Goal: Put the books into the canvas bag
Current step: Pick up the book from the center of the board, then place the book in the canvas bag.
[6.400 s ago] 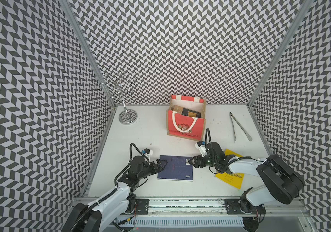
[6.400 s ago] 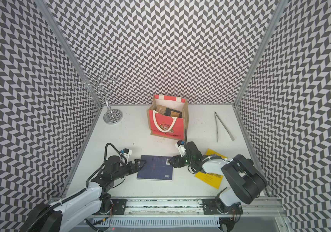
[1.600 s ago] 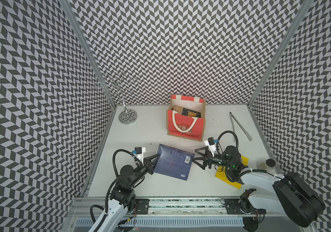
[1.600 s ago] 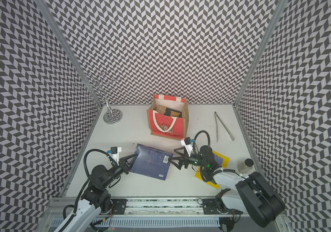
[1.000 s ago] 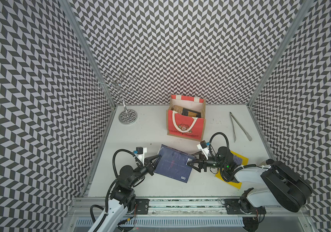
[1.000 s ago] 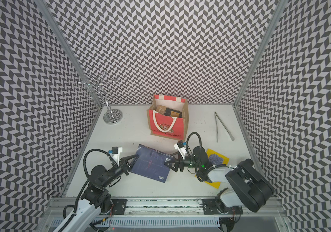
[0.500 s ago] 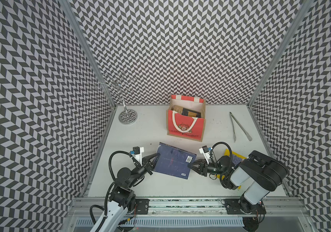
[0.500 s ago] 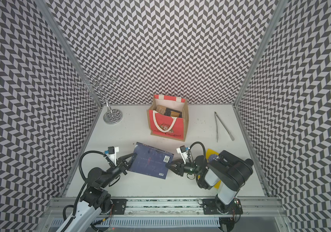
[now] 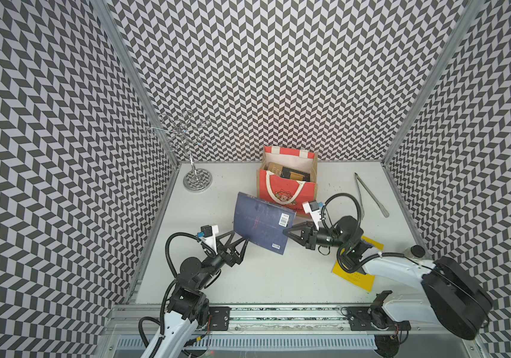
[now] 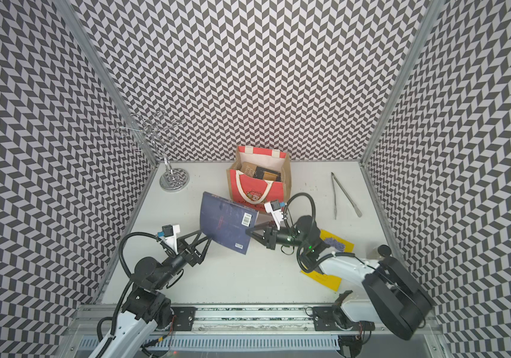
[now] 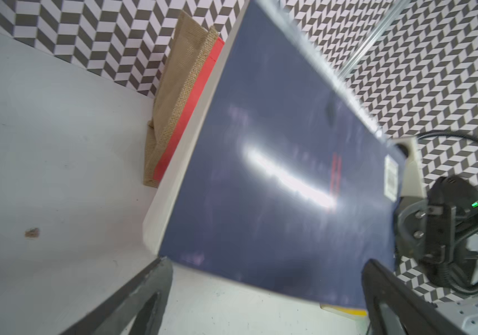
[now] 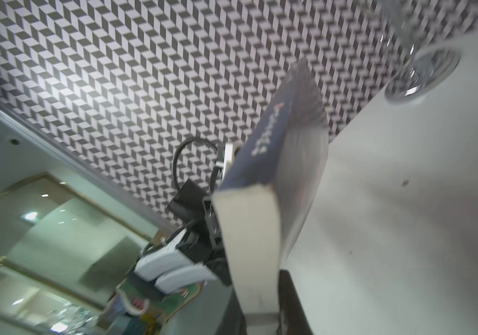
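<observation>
Raised above the table, right gripper [image 9: 288,233] is clamped on page edge of glossy navy book [image 9: 260,224], held tilted. Jaws of left gripper [image 9: 239,238] are spread wide, book edge between them; jute-sided canvas bag [image 9: 288,190] beyond.

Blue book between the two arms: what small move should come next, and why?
Probably lift the navy book toward the canvas bag: the right gripper clamps its edge, the left gripper stands open, and the bag's open top lies just behind.
</observation>
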`<state>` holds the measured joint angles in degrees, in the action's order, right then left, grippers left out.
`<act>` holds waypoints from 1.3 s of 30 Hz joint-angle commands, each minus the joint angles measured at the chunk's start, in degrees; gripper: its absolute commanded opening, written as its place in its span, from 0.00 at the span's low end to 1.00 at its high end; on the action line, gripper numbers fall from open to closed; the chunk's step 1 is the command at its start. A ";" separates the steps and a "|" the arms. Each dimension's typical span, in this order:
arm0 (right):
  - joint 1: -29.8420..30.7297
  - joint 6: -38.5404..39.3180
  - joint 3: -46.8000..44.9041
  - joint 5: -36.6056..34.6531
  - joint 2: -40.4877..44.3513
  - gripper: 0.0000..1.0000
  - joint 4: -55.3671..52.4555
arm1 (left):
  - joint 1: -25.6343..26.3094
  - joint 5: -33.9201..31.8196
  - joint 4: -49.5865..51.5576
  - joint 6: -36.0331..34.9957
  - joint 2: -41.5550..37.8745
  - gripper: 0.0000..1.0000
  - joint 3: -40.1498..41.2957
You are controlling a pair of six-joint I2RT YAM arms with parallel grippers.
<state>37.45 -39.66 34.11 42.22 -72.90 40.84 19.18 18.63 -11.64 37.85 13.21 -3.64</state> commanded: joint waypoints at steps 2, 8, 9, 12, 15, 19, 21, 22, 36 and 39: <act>-4.22 12.85 15.48 -3.94 2.35 0.00 -27.48 | -1.57 -0.93 0.63 -1.31 0.83 1.00 -2.74; -13.18 14.75 35.06 -5.41 -5.64 0.00 -41.38 | -2.91 -0.01 -1.26 -1.27 1.54 1.00 -2.43; -14.47 14.96 37.76 -5.40 -7.37 0.00 -43.15 | -3.09 0.08 -1.17 -1.37 1.47 1.00 -2.38; -18.60 14.85 46.38 -5.03 -13.40 0.00 -48.43 | -3.44 0.35 -0.92 -1.55 1.08 1.00 -2.25; -21.52 14.95 53.48 -4.57 -18.55 0.00 -51.23 | -3.54 0.42 -0.71 -1.72 0.66 1.00 -1.90; -23.14 19.37 66.28 -6.13 -26.41 0.00 -63.75 | -3.81 0.51 -0.36 -2.24 0.33 1.00 -1.99; -23.21 20.99 68.11 -7.99 -27.44 0.00 -67.20 | -3.89 0.49 -0.40 -2.34 0.15 1.00 -1.91; -23.25 21.17 67.00 -8.36 -26.82 0.00 -66.82 | -3.97 0.40 -0.50 -2.38 0.07 1.00 -1.72; -22.80 20.09 55.99 -4.20 -19.00 0.00 -63.34 | -5.73 2.58 -5.49 -2.07 2.44 1.00 0.48; -22.18 19.41 57.51 -3.10 -20.47 0.00 -64.56 | -5.72 2.52 -5.68 -2.16 2.09 1.00 0.74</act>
<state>14.31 -20.56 89.71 35.42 -94.85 -27.00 13.82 20.49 -14.70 36.23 15.68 -3.64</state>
